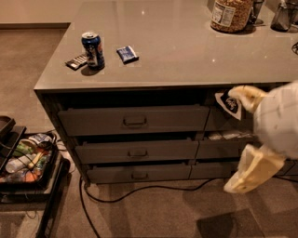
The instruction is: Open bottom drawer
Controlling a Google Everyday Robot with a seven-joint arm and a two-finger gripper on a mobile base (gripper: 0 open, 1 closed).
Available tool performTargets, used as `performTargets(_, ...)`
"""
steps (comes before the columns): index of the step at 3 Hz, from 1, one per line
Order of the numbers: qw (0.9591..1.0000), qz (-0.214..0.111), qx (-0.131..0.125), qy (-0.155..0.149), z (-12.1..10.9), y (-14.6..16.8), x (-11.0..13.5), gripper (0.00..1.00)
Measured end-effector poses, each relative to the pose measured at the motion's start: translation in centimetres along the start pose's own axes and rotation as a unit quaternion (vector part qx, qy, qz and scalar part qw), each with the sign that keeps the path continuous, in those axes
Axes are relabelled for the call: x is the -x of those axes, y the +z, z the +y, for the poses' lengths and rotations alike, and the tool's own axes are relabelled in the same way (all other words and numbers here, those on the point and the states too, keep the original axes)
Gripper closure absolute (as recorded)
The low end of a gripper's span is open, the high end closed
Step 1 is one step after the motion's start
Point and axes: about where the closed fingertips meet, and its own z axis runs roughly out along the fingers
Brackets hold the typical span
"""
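The bottom drawer [139,173] is the slimmest dark-grey front, lowest in the left three-drawer stack under the counter. It has a small handle [138,176] at its centre and sits slightly out, like the two fronts above it. My gripper [249,172], cream-coloured under a white arm [277,123], hangs at the right in front of the right-hand drawers. It is well to the right of the bottom drawer's handle and touches nothing.
On the grey counter [186,51] stand a blue soda can [93,49], a blue packet [126,54], a dark flat object [77,61] and a jar [230,14]. A black-and-white item [228,103] sticks from a right drawer. A black cable [139,189] crosses the carpet. A cluttered black cart [25,162] stands left.
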Motion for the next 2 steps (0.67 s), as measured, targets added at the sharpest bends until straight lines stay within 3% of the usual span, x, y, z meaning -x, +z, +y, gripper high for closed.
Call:
performTargets(1,0.9996,-0.028,-0.005,-0.004,1.09,2.12,-0.09,0.00)
performTargets(2,0.9996,-0.027,-0.006,-0.004,1.07,2.20,0.00,0.00)
